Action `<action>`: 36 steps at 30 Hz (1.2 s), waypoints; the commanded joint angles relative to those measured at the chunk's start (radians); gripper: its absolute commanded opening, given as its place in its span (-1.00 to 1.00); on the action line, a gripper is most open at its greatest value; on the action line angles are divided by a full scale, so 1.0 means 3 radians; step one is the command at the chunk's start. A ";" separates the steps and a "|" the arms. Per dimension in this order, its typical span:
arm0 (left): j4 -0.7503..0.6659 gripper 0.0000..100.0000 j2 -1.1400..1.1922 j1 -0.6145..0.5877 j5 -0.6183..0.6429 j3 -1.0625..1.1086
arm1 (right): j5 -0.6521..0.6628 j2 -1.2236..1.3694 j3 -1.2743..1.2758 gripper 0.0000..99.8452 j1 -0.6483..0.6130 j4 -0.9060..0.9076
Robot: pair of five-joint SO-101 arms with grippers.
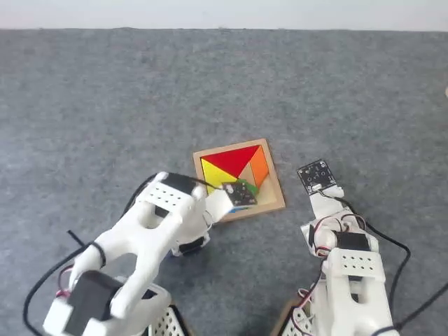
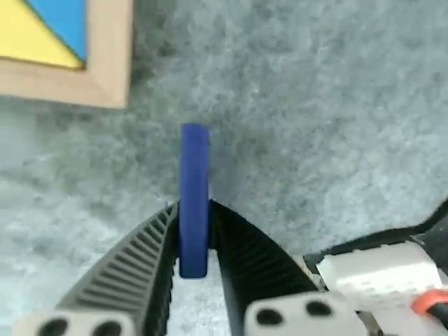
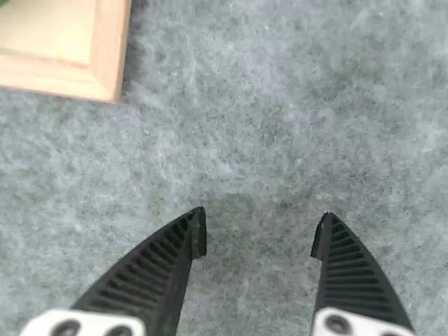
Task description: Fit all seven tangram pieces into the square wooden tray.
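The square wooden tray point(image 1: 277, 198) lies near the middle of the bench point(image 1: 105, 105), which is covered in a grey felt-like cloth. Inside the tray, a red triangle point(image 1: 234, 159) fills the far part. A yellow triangle point(image 1: 212, 173) sits against the edge on the left arm's side, and an orange piece point(image 1: 260, 168) lies along the edge on the right arm's side. A patch of bare wood shows between the red and orange pieces.

The left arm point(image 1: 161, 217) stretches across to the tray's near edge, its wrist over the near rim. In the left wrist view, the left gripper point(image 2: 194, 210) is clamped on a dark blue piece point(image 2: 194, 161), which it holds on edge just outside a corner of the tray. That piece is seen edge-on, so its outline cannot be told, and it may or may not be touching the cloth. The same view shows a light blue piece point(image 2: 68, 24) beside the yellow one, right up against the rim at that corner.

The right arm point(image 1: 350, 259) stands just beside the tray, on the orange piece's side. The right gripper point(image 3: 259, 234) has its fingers wide apart and holds nothing. It is over the cloth, near another corner of the tray.
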 commanded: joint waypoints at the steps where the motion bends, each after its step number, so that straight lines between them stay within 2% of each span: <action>1: 0.0445 -0.98 -0.0312 0.0015 -0.0082 -0.0524 | -0.0005 -0.0090 -0.0036 -0.49 -0.0008 -0.0033; 6: 0.0471 -0.98 -0.0235 0.0015 0.0143 -0.1041 | -0.0010 -0.0090 -0.0036 -0.49 -0.0008 -0.0038; 17: -0.0235 -0.98 0.1054 0.0036 0.0880 -0.2135 | -0.0026 -0.0090 -0.0036 -0.49 -0.0008 -0.0038; 23: -0.0153 -0.98 0.1933 0.0312 0.1089 -0.2943 | -0.0026 -0.0090 -0.0036 -0.49 -0.0008 -0.0038; 28: 0.0072 -0.98 0.2337 0.0506 0.1299 -0.3537 | -0.0015 -0.0090 -0.0036 -0.49 -0.0008 -0.0038; 36: 0.0159 -0.96 0.2670 0.0634 0.1473 -0.3792 | -0.0010 -0.0090 -0.0036 -0.49 -0.0008 -0.0038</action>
